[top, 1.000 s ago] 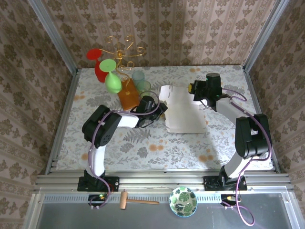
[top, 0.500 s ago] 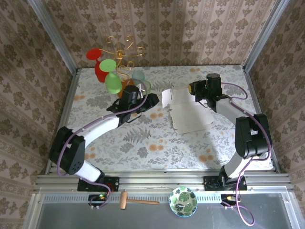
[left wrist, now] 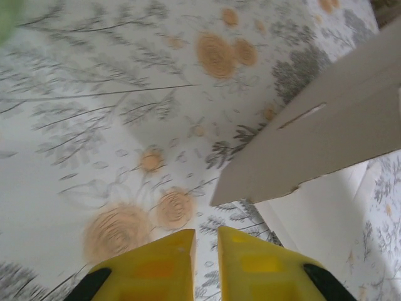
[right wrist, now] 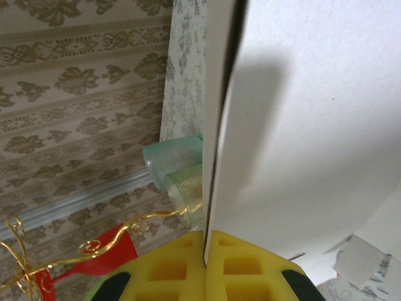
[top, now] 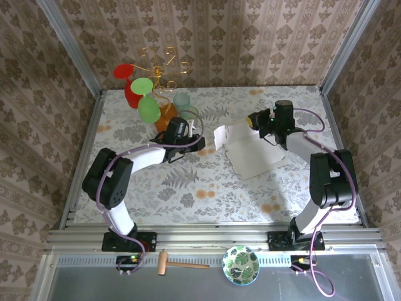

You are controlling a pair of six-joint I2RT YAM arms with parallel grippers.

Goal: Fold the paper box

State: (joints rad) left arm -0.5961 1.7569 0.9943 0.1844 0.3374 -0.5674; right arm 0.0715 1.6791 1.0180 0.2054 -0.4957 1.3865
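The paper box (top: 254, 153) is a pale, mostly flat cut-out sheet lying mid-table, with its far edge lifted. My right gripper (top: 254, 119) is shut on that raised far edge; in the right wrist view the sheet (right wrist: 313, 125) stands on edge, pinched between the yellow fingertips of that gripper (right wrist: 205, 241). My left gripper (top: 199, 142) hovers just left of the sheet's left corner, apart from it. In the left wrist view its jaws (left wrist: 205, 235) stand a narrow slit apart with nothing between them, and a slotted flap (left wrist: 332, 138) of the paper box hangs ahead to the right.
A gold wire stand (top: 156, 69) with red (top: 124, 71) and green (top: 148, 110) glasses stands at the back left, with an orange cup (top: 164, 116) and two pale green cups (top: 182, 100) close behind my left gripper. A leaf-patterned bowl (top: 240, 264) and a wooden mallet (top: 178, 264) lie below the table's front rail.
My left gripper backed away from the sheet's left edge and its jaws narrowed. My right gripper turned almost in place, and the sheet turned with it, its left end swinging toward the front.
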